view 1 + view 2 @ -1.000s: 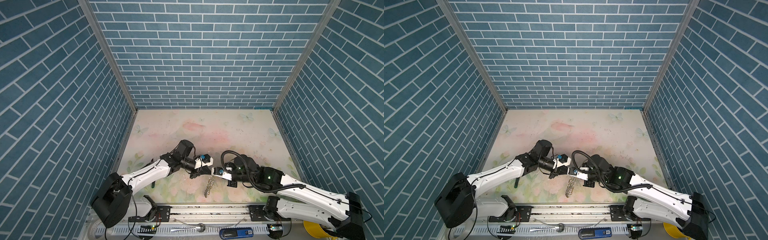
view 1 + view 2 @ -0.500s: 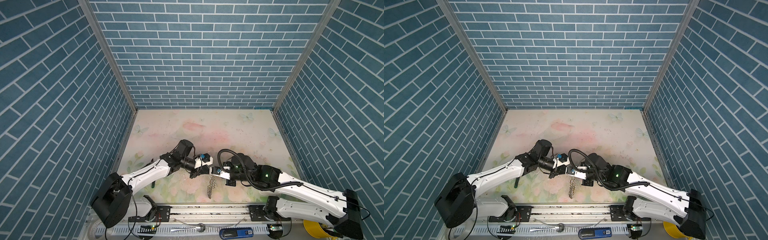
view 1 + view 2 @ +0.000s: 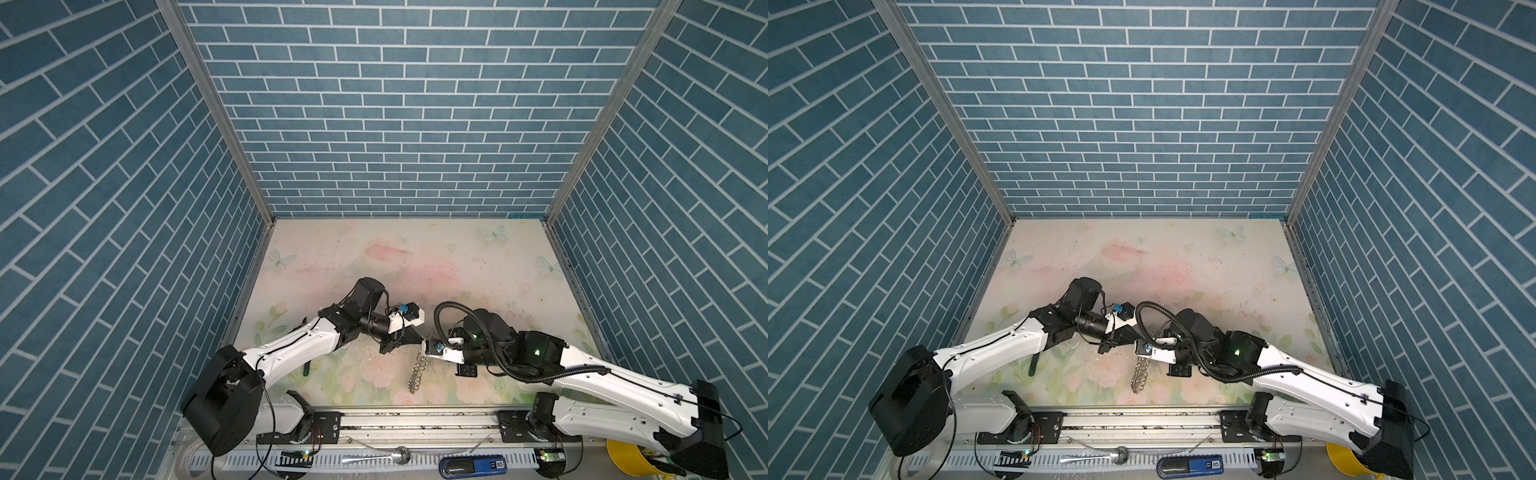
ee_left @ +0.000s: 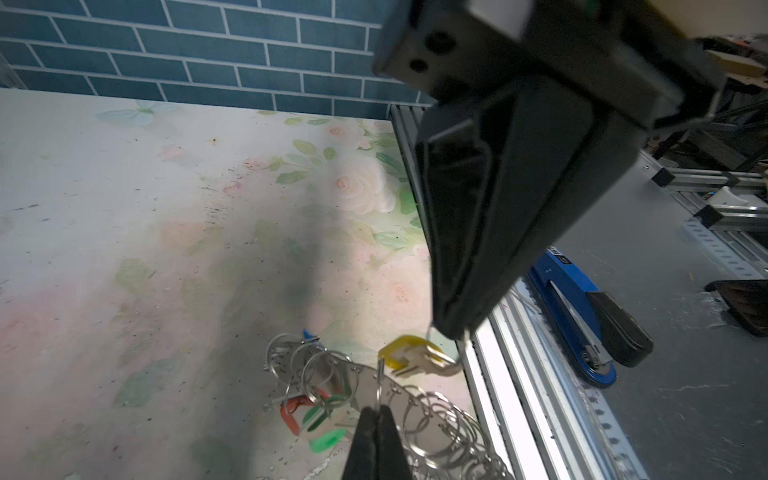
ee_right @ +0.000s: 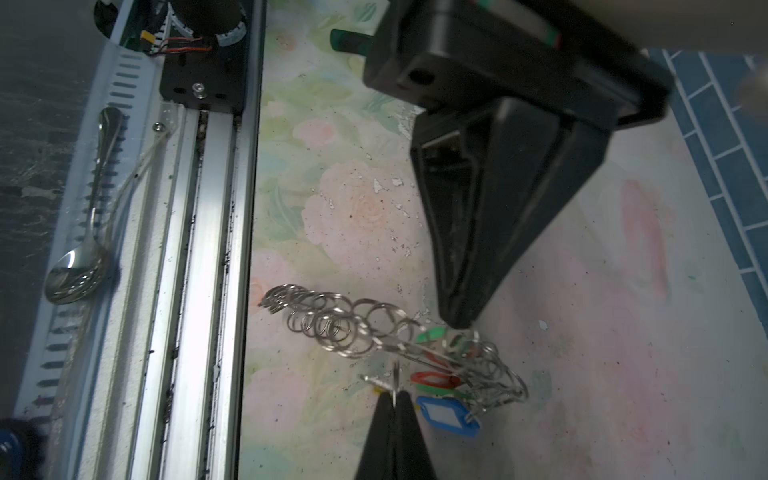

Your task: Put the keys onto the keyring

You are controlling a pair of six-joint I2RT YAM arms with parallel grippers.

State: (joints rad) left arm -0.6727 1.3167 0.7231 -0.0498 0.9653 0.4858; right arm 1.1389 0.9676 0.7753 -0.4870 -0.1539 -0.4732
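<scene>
Both grippers meet above the front middle of the table. The keyring [image 4: 374,384], a flat hoop edged with silver rings [image 5: 332,322], hangs between them, and its ring chain [image 3: 417,370] [image 3: 1140,372] trails down. My left gripper [image 4: 378,409] [image 3: 417,341] is shut on one thin ring of the keyring. My right gripper [image 5: 395,397] [image 3: 427,356] is shut on the wire ring of a key with a yellow tag [image 4: 405,351], right beside the keyring. Keys with red [image 5: 434,379], green [image 5: 430,334] and blue [image 5: 446,415] tags hang in the bunched rings.
A spoon [image 3: 374,457] and a blue stapler [image 3: 471,464] lie on the front rail outside the table. A yellow tub [image 3: 623,457] stands at the front right. A dark green stick [image 3: 306,368] lies under the left arm. Blue brick walls close off three sides.
My right gripper has edged slightly toward the left gripper. The hanging ring chain has barely shifted. Both grippers stay shut.
</scene>
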